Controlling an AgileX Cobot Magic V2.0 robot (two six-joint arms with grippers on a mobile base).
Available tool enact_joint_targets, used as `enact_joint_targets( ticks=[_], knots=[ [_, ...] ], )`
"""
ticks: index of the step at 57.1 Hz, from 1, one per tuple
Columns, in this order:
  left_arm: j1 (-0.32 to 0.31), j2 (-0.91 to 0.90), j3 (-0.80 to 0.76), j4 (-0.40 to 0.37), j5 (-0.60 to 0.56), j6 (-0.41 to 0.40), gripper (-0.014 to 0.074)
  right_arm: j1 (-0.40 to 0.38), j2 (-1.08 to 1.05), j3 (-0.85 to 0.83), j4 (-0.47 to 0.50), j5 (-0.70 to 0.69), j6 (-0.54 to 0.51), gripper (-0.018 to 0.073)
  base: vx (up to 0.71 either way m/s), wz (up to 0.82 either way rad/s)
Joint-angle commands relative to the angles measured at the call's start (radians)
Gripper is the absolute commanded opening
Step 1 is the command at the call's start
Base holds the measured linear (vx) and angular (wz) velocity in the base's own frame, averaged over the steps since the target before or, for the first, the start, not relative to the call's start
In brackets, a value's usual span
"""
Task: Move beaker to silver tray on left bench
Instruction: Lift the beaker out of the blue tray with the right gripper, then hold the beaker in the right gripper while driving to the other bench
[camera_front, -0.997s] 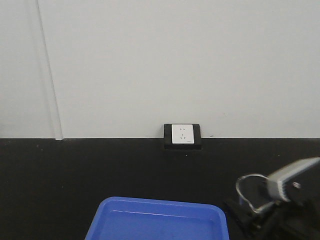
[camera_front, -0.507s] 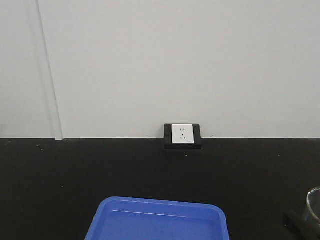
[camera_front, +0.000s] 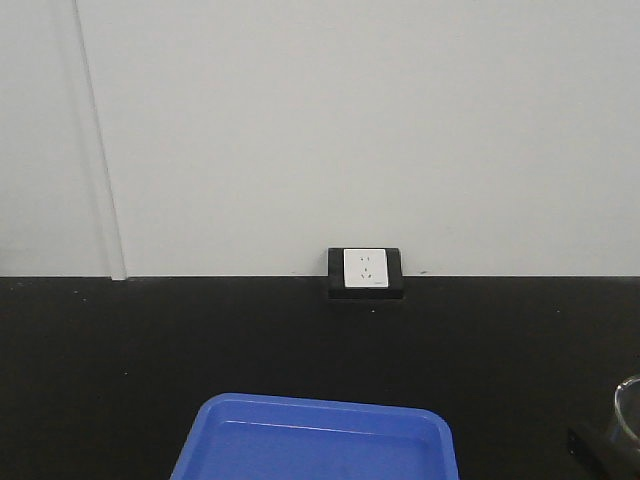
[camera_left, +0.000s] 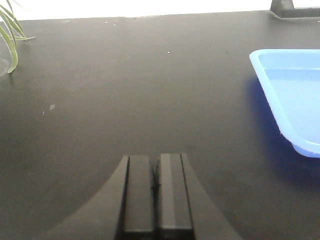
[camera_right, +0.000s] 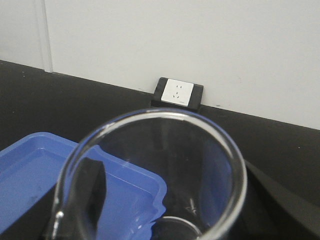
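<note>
— While the right wrist camera faces the white wall (camera_front: 350, 120), what fills its view?
— Beaker (camera_right: 160, 170): clear glass, round rim, upright. The right end effector (camera_right: 180, 210) is clamped on it, with one dark finger (camera_right: 91, 192) against the left wall and the other against the right wall.
— Position relative to the rest?
— Over the black desk (camera_front: 150, 350), just right of the blue plastic tray (camera_front: 320, 440). From the front, only its rim shows, at the right edge. Cannot tell whether its base touches the desk. A wall socket (camera_front: 365, 270) sits further back, where desk meets wall.
— Left end effector (camera_left: 156, 185)?
— Fingers pressed together with nothing held, low over the desk. The blue tray lies to its right, well apart. Green leaves (camera_left: 10, 40) show at the far left.
</note>
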Motion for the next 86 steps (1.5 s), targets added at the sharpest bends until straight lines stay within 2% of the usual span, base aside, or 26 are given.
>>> enact_joint_targets(
  ticks=[1, 40, 86],
  knots=[
    [-0.006, -0.016, 0.028, -0.002, -0.077, -0.001, 0.0001, -0.002, -0.002, -0.032, -0.021, -0.040, -0.008, -0.0006, 0.00, 0.00],
    [-0.006, -0.016, 0.028, -0.002, -0.077, -0.001, 0.0001, -0.002, -0.002, -0.032, -0.021, -0.040, -0.008, -0.0006, -0.06, -0.03],
    [-0.006, -0.016, 0.028, -0.002, -0.077, -0.001, 0.0001, -0.002, -0.002, -0.032, -0.021, -0.040, -0.008, -0.0006, -0.31, 0.15]
  ],
)
